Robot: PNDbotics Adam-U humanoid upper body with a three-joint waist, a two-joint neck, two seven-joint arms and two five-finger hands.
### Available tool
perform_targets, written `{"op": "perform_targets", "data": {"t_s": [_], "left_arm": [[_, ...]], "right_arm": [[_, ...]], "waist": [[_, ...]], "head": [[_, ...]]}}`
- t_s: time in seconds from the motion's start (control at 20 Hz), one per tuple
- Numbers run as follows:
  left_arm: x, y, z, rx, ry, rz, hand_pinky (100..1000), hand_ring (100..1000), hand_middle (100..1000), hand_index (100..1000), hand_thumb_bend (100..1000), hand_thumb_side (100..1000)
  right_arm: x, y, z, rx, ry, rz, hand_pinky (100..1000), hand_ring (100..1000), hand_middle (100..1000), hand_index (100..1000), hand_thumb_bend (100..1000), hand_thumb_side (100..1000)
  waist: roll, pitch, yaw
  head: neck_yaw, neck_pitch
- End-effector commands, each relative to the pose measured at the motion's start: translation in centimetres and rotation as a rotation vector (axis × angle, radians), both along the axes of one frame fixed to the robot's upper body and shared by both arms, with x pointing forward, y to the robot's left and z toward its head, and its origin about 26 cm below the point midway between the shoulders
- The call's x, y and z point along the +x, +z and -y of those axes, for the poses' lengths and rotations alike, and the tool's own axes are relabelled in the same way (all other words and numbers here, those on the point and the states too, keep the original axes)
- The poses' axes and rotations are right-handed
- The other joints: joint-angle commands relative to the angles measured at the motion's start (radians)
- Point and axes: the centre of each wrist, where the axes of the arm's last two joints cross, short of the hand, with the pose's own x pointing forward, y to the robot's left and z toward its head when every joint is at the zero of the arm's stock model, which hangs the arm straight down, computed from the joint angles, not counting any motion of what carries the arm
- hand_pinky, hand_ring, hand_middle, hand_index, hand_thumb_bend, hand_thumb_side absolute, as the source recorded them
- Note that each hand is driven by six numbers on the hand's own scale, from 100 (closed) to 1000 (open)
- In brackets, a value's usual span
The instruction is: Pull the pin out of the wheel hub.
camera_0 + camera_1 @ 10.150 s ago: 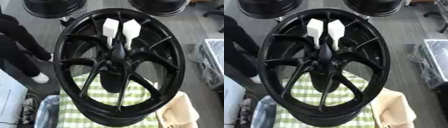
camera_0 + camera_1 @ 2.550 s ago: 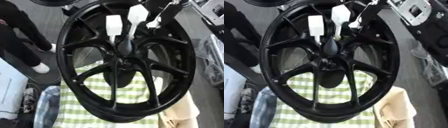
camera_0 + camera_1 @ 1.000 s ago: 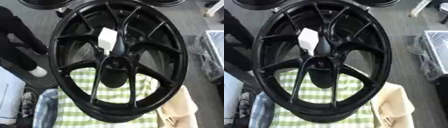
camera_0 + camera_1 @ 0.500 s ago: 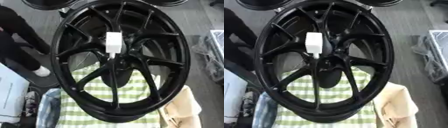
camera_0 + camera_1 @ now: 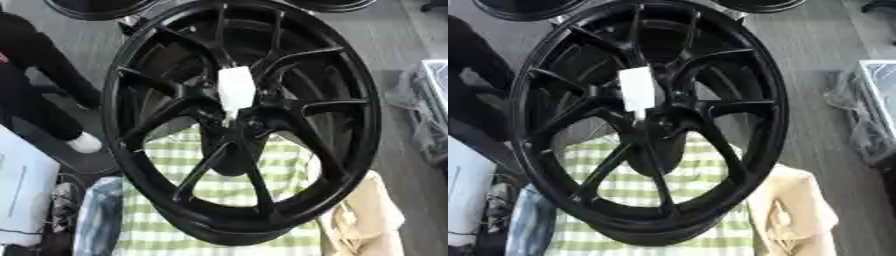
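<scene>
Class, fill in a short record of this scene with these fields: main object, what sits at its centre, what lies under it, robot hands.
main object: black wheel, multi-spoke, seen face-on
at its centre: one white block-shaped piece just above the hub, narrowing to a thin tip toward the hub
under it: green-and-white checked cloth, showing between the lower spokes
right of the cloth: cream fabric
robot hands: none in either view

I see a grey floor [image 5: 398,55] that looks like wood planks. A green and white checked cloth [image 5: 219,185] lies at the bottom. Just right of the cloth sits a cream bag or cloth [image 5: 367,225]. Left of the cloth I see something blue [image 5: 96,215], and past that a white flat thing [image 5: 22,190]. Far right of the cloth is a clear plastic heap [image 5: 424,117]. Two dark round things [image 5: 527,7] lie far above the cloth.
</scene>
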Motion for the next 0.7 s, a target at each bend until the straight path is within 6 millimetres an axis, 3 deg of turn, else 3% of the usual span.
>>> {"op": "perform_targets", "data": {"t_s": [0.05,0.25,0.45,0.7], "left_arm": [[-0.1,0.8,0.0,0.007,-0.005,0.029,746,657,603,700,146,822],[0.1,1.0,0.3,0.004,-0.019,0.036,746,658,603,701,146,819],[0.1,1.1,0.5,0.000,-0.021,0.043,746,657,603,700,147,819],[0.3,1.2,0.9,-0.004,-0.037,0.052,746,658,603,700,148,818]], "right_arm": [[0.8,2.0,-3.6,0.232,0.109,0.232,882,767,668,848,100,606],[1.8,2.6,-8.9,0.522,0.329,0.353,898,784,708,862,100,738],[2.5,2.7,-12.3,0.669,0.484,0.395,894,755,695,849,100,718],[3.9,1.3,-15.1,0.759,0.532,0.424,898,736,656,832,100,682]], "waist": [[0.001,-0.009,0.005],[0.006,-0.008,0.018],[0.010,-0.006,0.027],[0.017,-0.004,0.031]], "head": [[-0.006,0.000],[-0.015,-0.006],[-0.022,-0.017],[-0.027,-0.027]]}}
